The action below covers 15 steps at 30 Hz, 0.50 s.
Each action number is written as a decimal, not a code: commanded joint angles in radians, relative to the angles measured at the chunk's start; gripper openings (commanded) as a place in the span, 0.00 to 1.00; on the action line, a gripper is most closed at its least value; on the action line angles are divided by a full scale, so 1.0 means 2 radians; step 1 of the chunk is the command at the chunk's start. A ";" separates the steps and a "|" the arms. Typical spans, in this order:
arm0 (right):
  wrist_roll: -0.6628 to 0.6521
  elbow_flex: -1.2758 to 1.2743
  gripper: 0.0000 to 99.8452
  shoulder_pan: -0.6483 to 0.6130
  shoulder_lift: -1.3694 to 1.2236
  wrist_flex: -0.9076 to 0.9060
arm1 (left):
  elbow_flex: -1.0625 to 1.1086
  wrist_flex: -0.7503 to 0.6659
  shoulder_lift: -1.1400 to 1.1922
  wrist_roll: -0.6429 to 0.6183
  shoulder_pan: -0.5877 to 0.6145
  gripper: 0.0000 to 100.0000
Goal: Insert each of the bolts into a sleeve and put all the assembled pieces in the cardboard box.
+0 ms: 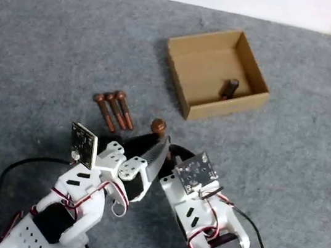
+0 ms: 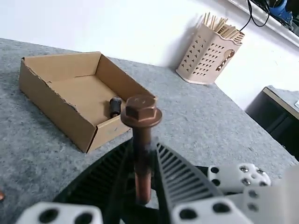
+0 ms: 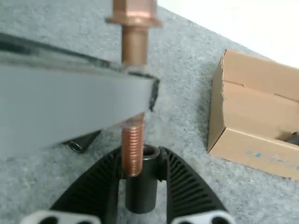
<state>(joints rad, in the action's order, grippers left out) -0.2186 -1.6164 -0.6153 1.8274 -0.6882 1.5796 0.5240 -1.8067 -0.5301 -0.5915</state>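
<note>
My left gripper [image 2: 142, 156] is shut on a copper bolt [image 2: 141, 113], held upright with its hex head on top. In the high view this gripper [image 1: 158, 145] sits mid-table with the bolt head [image 1: 158, 125] just beyond it. My right gripper [image 3: 140, 161] is shut on a black sleeve [image 3: 141, 189], also upright. The bolt's threaded end [image 3: 132, 149] hangs at the sleeve's rim; I cannot tell whether it is inside. Three loose bolts [image 1: 114, 110] lie to the left. The cardboard box [image 1: 186, 86] holds one dark assembled piece [image 1: 229, 88].
Another black sleeve [image 3: 77, 145] lies on the grey carpet behind the left gripper's finger [image 3: 70, 112]. A pale perforated holder of sticks [image 2: 212, 53] stands against the wall beyond the box [image 2: 56, 109]. Open carpet surrounds the box.
</note>
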 commanded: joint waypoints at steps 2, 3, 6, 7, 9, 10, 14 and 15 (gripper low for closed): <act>-0.004 0.013 0.00 0.001 0.006 0.014 | -0.007 -0.017 -0.004 0.004 0.010 0.01; -0.004 0.013 0.00 -0.003 0.006 0.014 | -0.007 -0.017 -0.005 0.005 0.011 0.01; -0.007 0.010 0.00 -0.007 0.006 0.014 | -0.020 -0.027 -0.005 0.043 0.030 0.01; -0.007 0.010 0.00 -0.007 0.006 0.014 | -0.024 -0.028 -0.005 0.048 0.036 0.01; -0.007 0.010 0.00 -0.007 0.006 0.014 | -0.024 -0.027 -0.004 0.048 0.038 0.01; -0.007 0.011 0.00 -0.007 0.006 0.014 | -0.017 -0.028 -0.004 0.048 0.037 0.01; -0.007 0.012 0.00 -0.011 0.006 0.014 | 0.014 -0.077 -0.004 0.049 0.041 0.01; -0.007 0.011 0.00 -0.016 0.006 0.014 | 0.016 -0.089 -0.004 0.050 0.041 0.01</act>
<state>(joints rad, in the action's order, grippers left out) -0.2202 -1.6164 -0.6153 1.8274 -0.6882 1.6195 0.4335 -1.8067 -0.4381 -0.5240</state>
